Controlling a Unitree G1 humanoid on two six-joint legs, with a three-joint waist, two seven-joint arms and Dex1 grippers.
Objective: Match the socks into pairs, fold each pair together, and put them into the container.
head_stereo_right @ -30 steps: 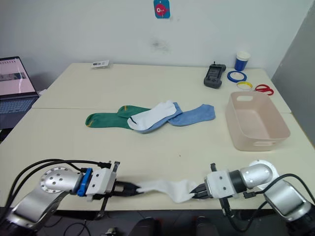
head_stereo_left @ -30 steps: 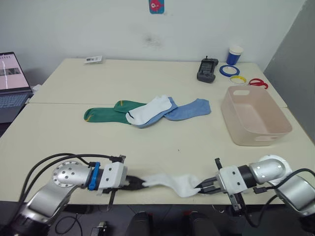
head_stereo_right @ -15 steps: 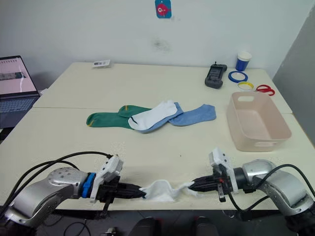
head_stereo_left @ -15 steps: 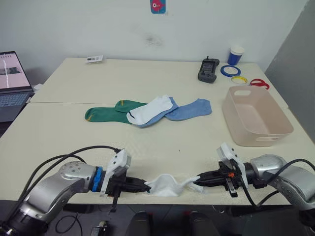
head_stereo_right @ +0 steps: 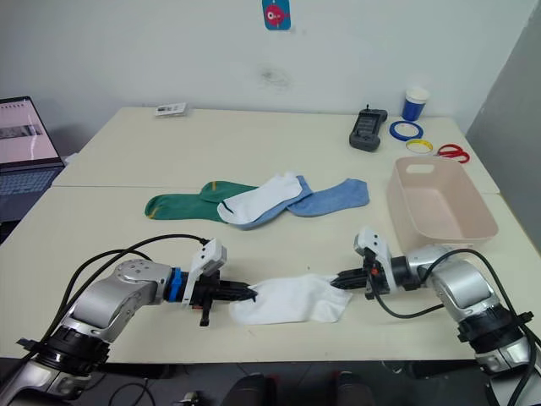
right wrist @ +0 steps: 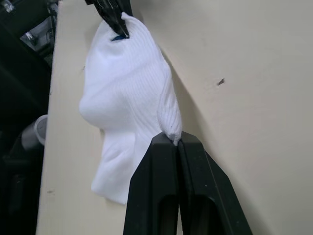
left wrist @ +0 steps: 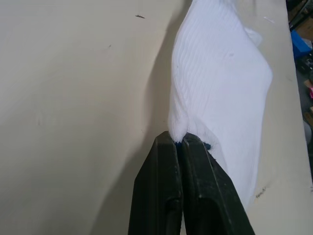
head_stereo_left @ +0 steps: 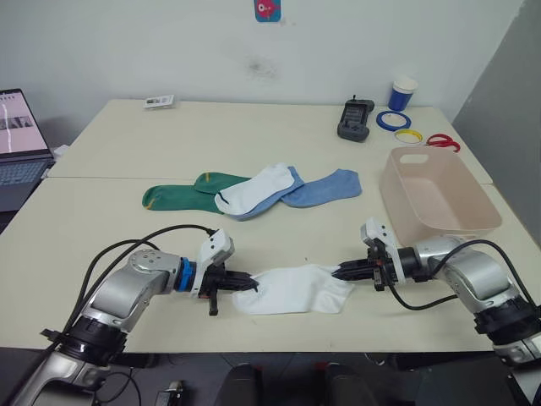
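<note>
A white sock (head_stereo_left: 297,290) lies stretched on the table's near part, held at both ends. My left gripper (head_stereo_left: 251,285) is shut on its left end and my right gripper (head_stereo_left: 341,272) is shut on its right end. The wrist views show each pair of fingers (left wrist: 181,191) pinching the sock's edge (right wrist: 171,131). Farther back lie two green socks (head_stereo_left: 182,195), a second white sock (head_stereo_left: 254,188) and two light blue socks (head_stereo_left: 325,188), overlapping in a row. The pale pink container (head_stereo_left: 435,197) stands empty at the right.
A laptop (head_stereo_left: 17,144) sits at the far left edge. At the back right are a black handset (head_stereo_left: 356,118), a blue cup (head_stereo_left: 403,93), tape rings (head_stereo_left: 394,120) and red scissors (head_stereo_left: 443,141). A small card (head_stereo_left: 160,101) lies at the back left.
Both grippers moved away from the table's near edge with the white sock. The sock went from bunched to spread flat on the table.
</note>
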